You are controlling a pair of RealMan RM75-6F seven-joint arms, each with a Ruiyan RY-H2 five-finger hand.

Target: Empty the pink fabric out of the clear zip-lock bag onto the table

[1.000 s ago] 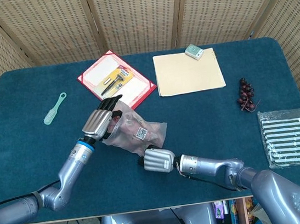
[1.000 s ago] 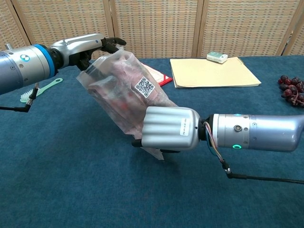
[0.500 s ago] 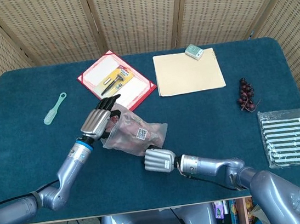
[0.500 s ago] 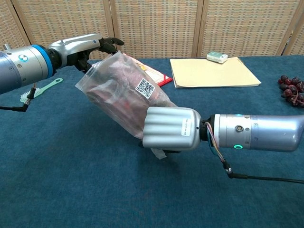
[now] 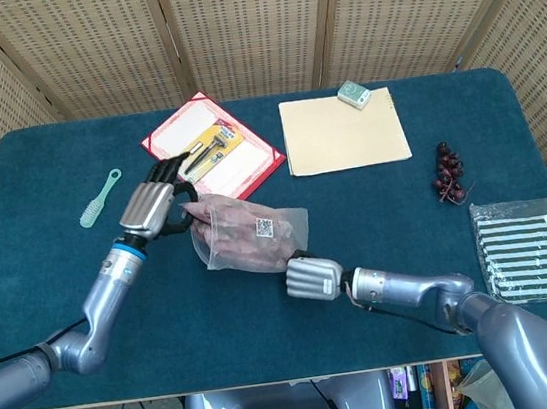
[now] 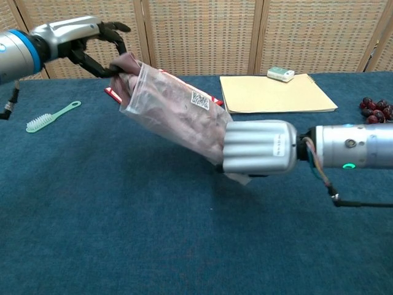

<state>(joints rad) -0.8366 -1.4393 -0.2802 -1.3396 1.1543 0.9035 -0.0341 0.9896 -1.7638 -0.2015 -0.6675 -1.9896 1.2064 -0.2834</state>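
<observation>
Pink fabric point(image 6: 126, 66) poking from the far-left mouth of the clear zip-lock bag point(image 6: 178, 114), pinched by the left hand point(image 6: 92, 38), bag lifted above the blue counter point(image 6: 123, 233), right hand point(image 6: 258, 147) gripping its near-right bottom end.

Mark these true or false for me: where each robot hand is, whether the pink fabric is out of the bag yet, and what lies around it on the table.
1. The left robot hand pinches the pink fabric at the bag's mouth. True.
2. The right robot hand is open and away from the zip-lock bag. False: it grips the bag's far end.
3. The fabric already lies on the table. False: most of it is inside the bag, held above the table.
4. A green brush lies on the table's left part. True.
5. The grapes sit on the tan folder. False: they lie on the table to its right.
</observation>
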